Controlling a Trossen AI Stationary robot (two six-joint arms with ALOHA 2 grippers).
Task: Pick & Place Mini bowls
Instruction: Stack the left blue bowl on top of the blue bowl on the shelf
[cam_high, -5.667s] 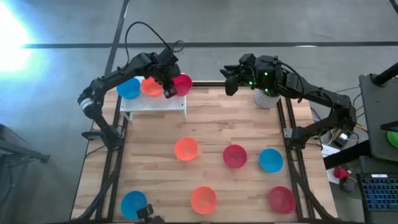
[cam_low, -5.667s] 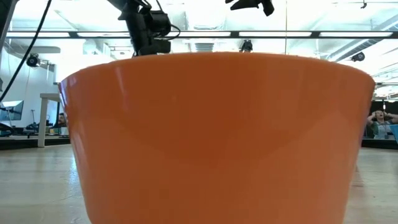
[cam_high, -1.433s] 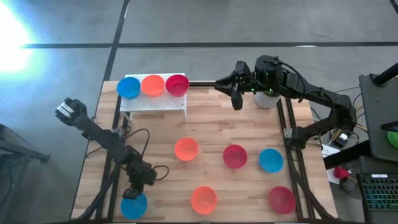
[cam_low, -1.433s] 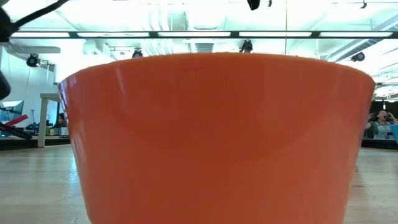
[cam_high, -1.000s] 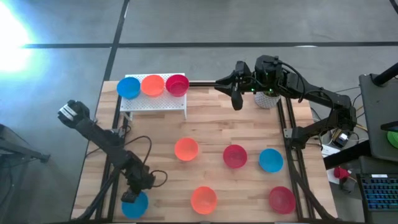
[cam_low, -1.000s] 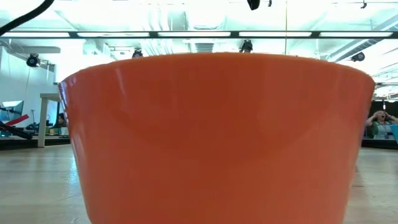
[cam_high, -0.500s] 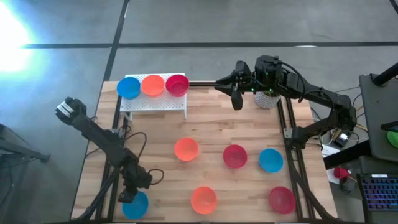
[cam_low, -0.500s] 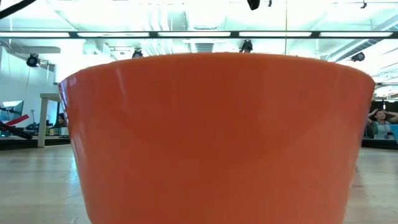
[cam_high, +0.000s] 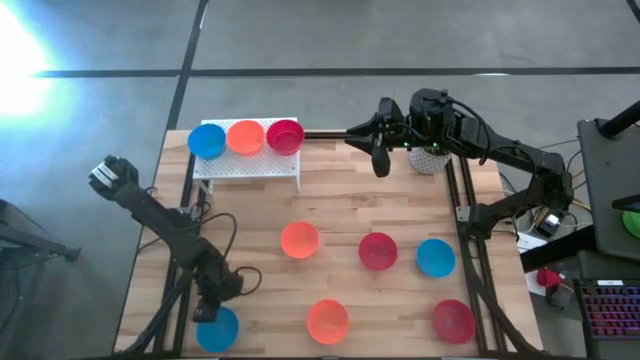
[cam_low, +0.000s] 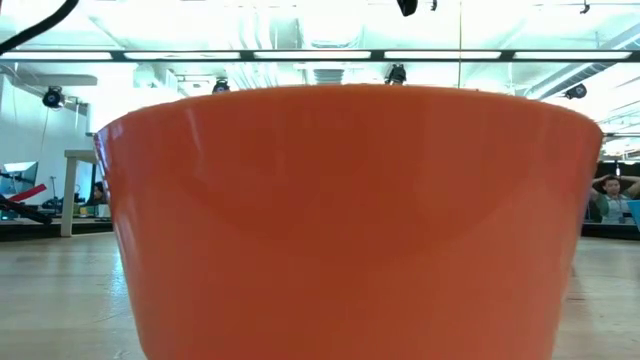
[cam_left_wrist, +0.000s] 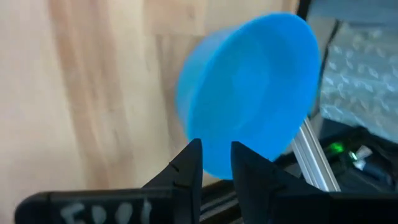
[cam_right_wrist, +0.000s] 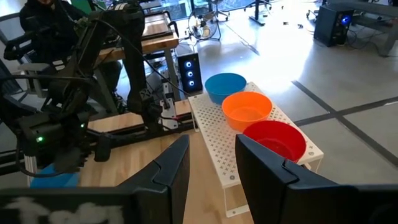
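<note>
A blue mini bowl (cam_high: 220, 330) is at the table's near left corner. My left gripper (cam_high: 213, 305) reaches down towards it and is part open above it; the left wrist view shows this bowl (cam_left_wrist: 249, 93) tilted, just beyond the gripper (cam_left_wrist: 216, 168). My right gripper (cam_high: 379, 160) hovers open and holding nothing high over the far middle of the table, facing a white shelf (cam_right_wrist: 217, 146). Loose on the table rest an orange bowl (cam_high: 299, 240), a red bowl (cam_high: 377, 250), a second blue bowl (cam_high: 435, 257), another orange bowl (cam_high: 327, 320) and another red bowl (cam_high: 452, 320). My left gripper holds nothing; its two fingers are just above the blue bowl. The fingers come slanting down from the far side. Whether the bowl's base is clear of the table I cannot tell.
The white perforated shelf (cam_high: 245, 165) at the far left carries a blue, an orange and a red bowl. A white pot (cam_high: 428, 160) stands under my right arm at the far right. The near orange bowl (cam_low: 350, 220) fills the low view. The table's metal rail (cam_left_wrist: 311, 168) runs beside the near left blue bowl.
My left gripper has rolled at the wrist and moved from the shelf at the far left to just above the blue bowl at the near left corner.
</note>
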